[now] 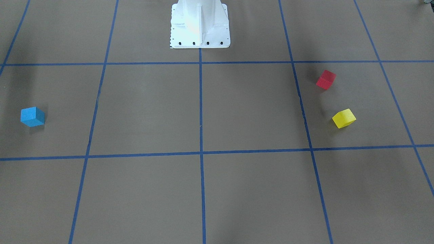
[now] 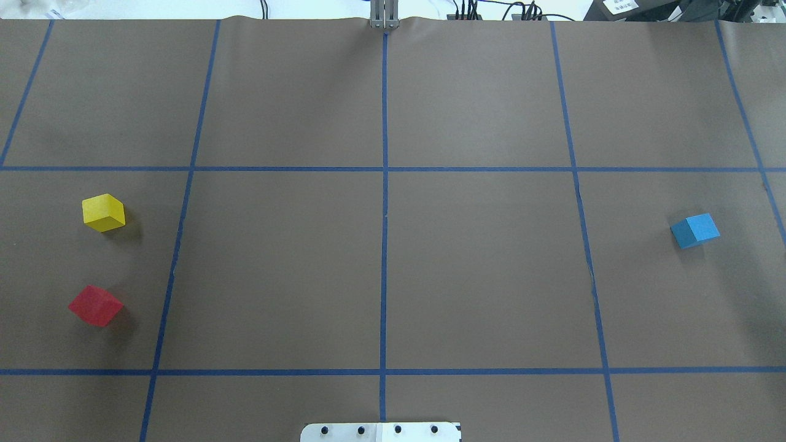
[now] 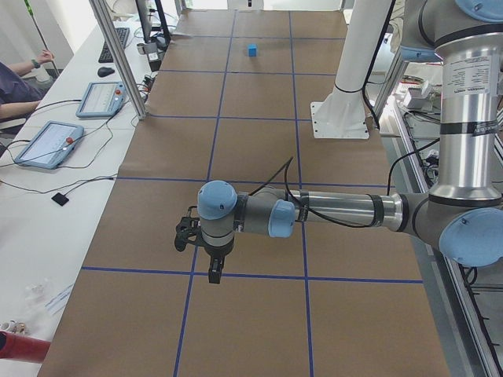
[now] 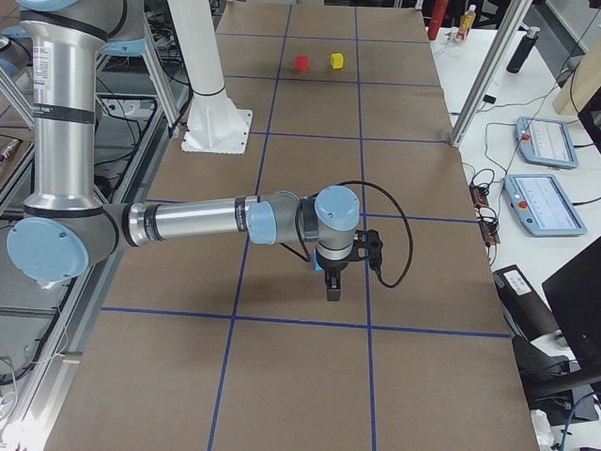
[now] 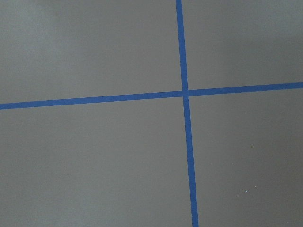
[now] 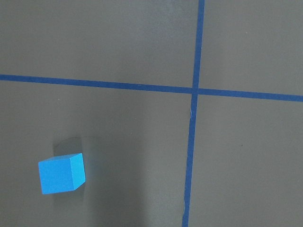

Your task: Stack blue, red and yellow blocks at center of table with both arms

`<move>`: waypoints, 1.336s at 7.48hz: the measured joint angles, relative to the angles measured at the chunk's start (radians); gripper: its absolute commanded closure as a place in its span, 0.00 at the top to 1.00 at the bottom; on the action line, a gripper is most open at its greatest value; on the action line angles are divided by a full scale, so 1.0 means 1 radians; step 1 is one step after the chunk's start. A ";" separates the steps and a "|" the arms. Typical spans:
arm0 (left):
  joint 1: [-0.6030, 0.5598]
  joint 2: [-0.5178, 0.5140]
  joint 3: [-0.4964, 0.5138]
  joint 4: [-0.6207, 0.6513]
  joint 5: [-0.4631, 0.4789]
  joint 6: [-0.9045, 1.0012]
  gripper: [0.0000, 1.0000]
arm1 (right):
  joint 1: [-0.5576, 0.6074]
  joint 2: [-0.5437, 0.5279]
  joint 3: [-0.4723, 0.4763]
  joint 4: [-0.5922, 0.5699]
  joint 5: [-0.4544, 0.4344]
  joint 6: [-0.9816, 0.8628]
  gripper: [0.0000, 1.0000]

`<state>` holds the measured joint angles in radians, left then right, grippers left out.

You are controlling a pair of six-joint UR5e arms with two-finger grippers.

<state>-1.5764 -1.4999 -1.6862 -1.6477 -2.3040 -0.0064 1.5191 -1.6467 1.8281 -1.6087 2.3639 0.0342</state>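
Front-facing view: you see the blue block [image 1: 32,116] sitting flat near the table [image 1: 145,108] edge at the robot's right end. The red block [image 1: 326,80] and yellow block [image 1: 344,118] are near the left-end edge, close together but not touching, with red nearer the side with the robot's white pedestal [image 1: 200,25]. Overhead: same layout. You get yellow and red by the left edge, yellow farther from the robot's edge than red, and blue by the right edge, well apart from both. Blue tape lines [image 2: 385,245] cross the brown top. Exterior left: the near arm reaches out over the left end, left gripper [image 3: 214,272] pointing down above the table by a tape line. Fingers apart or together, you cannot tell from here. Exterior right: the near arm does likewise at the right end, right gripper [image 4: 332,289] pointing down over the table. Its finger state, cannot tell either. Left wrist: you only get brown top and a tape crossing. Right wrist: blue block low on the left, on the table, near a tape crossing.
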 measured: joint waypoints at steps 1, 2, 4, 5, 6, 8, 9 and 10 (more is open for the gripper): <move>0.000 0.001 -0.009 -0.001 0.000 0.002 1.00 | -0.021 0.021 0.025 -0.003 0.002 0.005 0.99; 0.000 -0.001 -0.015 -0.010 -0.002 0.003 1.00 | -0.039 0.037 0.031 -0.002 0.020 0.013 0.99; 0.001 0.001 -0.017 -0.053 -0.009 0.002 1.00 | -0.133 0.035 0.036 0.076 0.018 0.052 0.99; 0.001 0.002 -0.018 -0.062 -0.009 -0.002 1.00 | -0.206 0.008 0.036 0.166 -0.035 0.138 0.99; 0.001 0.003 -0.019 -0.066 -0.010 -0.003 1.00 | -0.277 -0.022 0.033 0.272 -0.076 0.278 0.99; 0.000 0.004 -0.020 -0.068 -0.010 -0.005 1.00 | -0.383 -0.081 -0.020 0.485 -0.110 0.489 0.99; 0.000 0.004 -0.021 -0.069 -0.009 -0.005 1.00 | -0.417 -0.092 -0.066 0.551 -0.123 0.516 0.99; 0.000 0.004 -0.023 -0.068 -0.009 -0.006 1.00 | -0.452 -0.092 -0.106 0.588 -0.143 0.525 0.99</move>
<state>-1.5768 -1.4957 -1.7092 -1.7162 -2.3133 -0.0120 1.0670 -1.7389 1.7225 -1.0203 2.2208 0.5597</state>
